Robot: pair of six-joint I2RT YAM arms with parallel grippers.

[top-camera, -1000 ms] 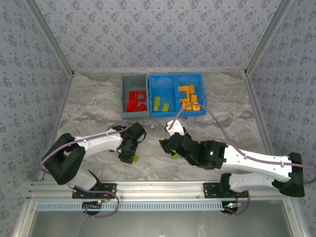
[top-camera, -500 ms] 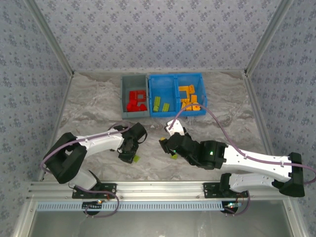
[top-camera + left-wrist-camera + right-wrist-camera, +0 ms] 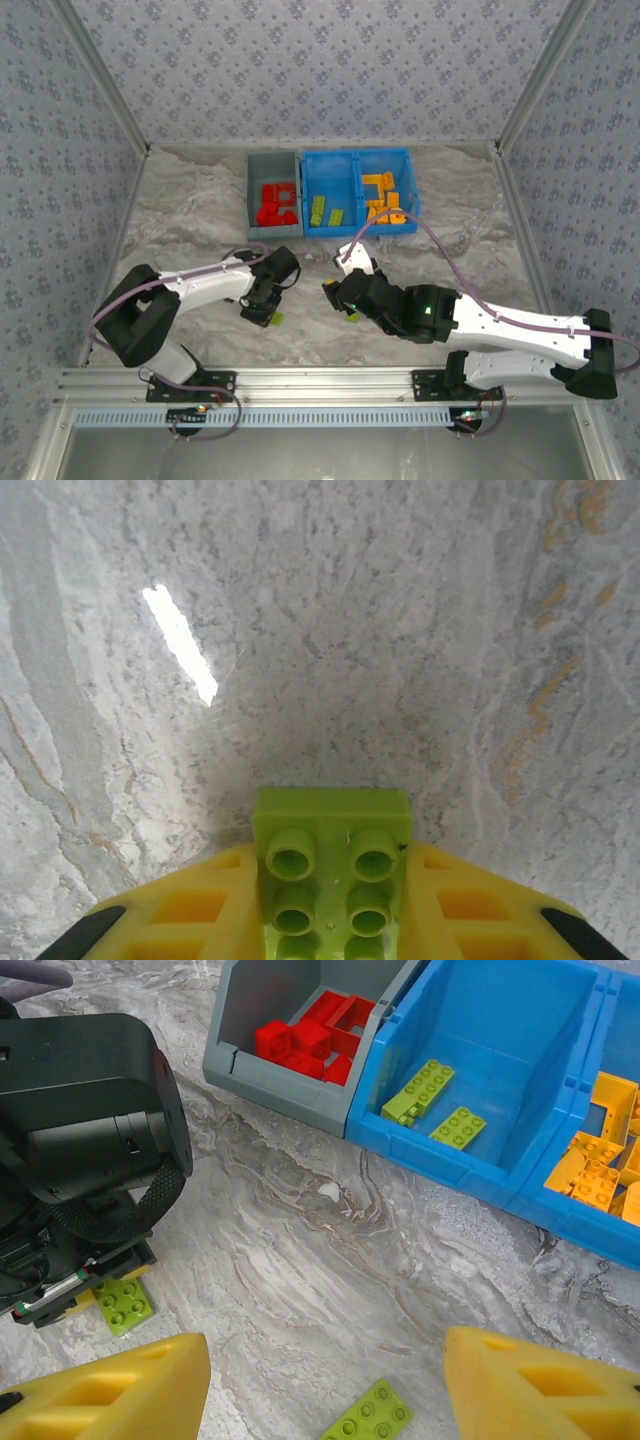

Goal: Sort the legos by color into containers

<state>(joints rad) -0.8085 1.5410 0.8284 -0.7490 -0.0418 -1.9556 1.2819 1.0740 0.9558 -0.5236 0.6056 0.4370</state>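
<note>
My left gripper is low over the table and shut on a lime green lego that sits between its yellow fingers; the same brick pokes out under that gripper in the right wrist view. My right gripper is open above a flat lime green lego lying on the table. The grey container holds red legos. The blue pair holds two lime green legos in its left compartment and several orange legos in its right.
The bins stand in a row at the back middle of the marble table. The two grippers are close together near the front middle. Patterned walls close off the table on three sides.
The left arm's elbow has shifted slightly to the right while its gripper stays on the lime green lego. The right arm has not moved.
</note>
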